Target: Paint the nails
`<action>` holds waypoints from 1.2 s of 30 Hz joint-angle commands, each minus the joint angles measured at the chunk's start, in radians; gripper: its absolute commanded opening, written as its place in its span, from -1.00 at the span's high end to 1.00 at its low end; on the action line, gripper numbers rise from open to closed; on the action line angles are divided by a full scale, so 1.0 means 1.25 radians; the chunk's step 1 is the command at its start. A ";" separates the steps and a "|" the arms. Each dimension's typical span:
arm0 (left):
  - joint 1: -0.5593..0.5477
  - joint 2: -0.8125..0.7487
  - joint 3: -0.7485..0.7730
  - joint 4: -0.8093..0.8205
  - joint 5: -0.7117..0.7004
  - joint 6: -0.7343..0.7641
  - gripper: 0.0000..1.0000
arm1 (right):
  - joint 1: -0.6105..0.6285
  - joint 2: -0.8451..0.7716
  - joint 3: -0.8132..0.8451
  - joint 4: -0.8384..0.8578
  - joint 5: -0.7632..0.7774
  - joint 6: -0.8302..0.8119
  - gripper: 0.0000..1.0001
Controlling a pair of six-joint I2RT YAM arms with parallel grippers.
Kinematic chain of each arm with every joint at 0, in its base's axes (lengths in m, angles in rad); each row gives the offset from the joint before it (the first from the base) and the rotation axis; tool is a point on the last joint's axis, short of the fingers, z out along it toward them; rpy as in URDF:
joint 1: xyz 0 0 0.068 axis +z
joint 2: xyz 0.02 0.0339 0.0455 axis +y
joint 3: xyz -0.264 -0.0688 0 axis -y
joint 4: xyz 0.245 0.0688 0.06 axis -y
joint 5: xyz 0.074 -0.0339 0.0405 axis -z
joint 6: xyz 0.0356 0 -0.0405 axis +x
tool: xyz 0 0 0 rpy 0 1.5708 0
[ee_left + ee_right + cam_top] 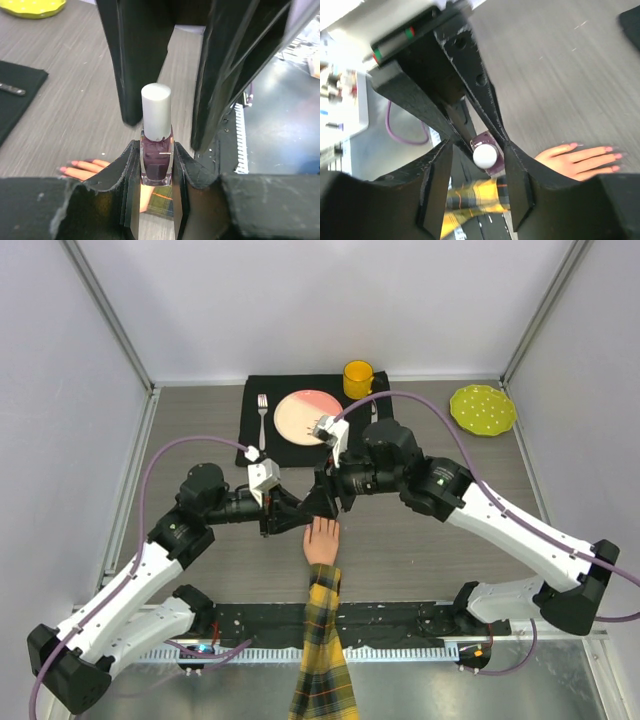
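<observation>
The small purple glass polish bottle (156, 167) is clamped upright between the pads of the left gripper (156, 150). It is squeezed at its body, with its round white cap (156, 110) left standing free above. Over at the right gripper (479, 150), the jaws are seen spread to either side of that cap with a sliver of gap on each side, so nothing is gripped there. In the left wrist view its two black fingers (135, 60) are cut off by the top edge.

Below, the pale peach mannequin hand (322, 540) is laid flat on the grey wood-grain table (200, 410), and its yellow-black plaid sleeve (325, 660) is cut off at the bottom of the overhead view. From above, the fingertips are hidden under the two meeting grippers. In the right wrist view the tiny nails (615, 169) are shown as pinkish tips on several fingers. Whether that is polish or moulded colour cannot be told, and the thumb is seen above the other fingers. From the left wrist only a few blurred fingertips are caught.

Farther back, a black placemat (252, 390) is seen bearing a silver fork (263, 415), a round pink-and-cream plate (298, 415) partly covered by the right arm, and a yellow mug (357, 378). A lime-green dotted plate (483, 410) is set at the far right.
</observation>
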 commanded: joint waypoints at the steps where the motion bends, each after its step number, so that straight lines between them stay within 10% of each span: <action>1: 0.002 0.003 0.032 0.053 0.053 -0.021 1.00 | -0.004 0.013 0.037 -0.028 -0.112 -0.075 0.07; 7: 0.002 0.002 0.033 0.054 0.051 -0.020 1.00 | -0.005 0.032 0.054 -0.060 -0.106 -0.094 0.54; 13: 0.002 0.003 0.035 0.050 0.050 -0.015 1.00 | -0.005 0.031 0.067 -0.072 -0.081 -0.099 0.16; 26: 0.002 0.011 0.044 0.032 0.050 -0.008 1.00 | -0.005 0.021 0.098 -0.111 -0.062 -0.110 0.19; 31: 0.002 0.003 0.038 0.034 0.024 -0.008 1.00 | -0.005 0.043 0.088 -0.107 -0.063 -0.099 0.92; 36: 0.002 -0.008 0.045 -0.010 -0.121 0.030 1.00 | 0.023 0.049 0.021 -0.006 0.079 0.023 0.98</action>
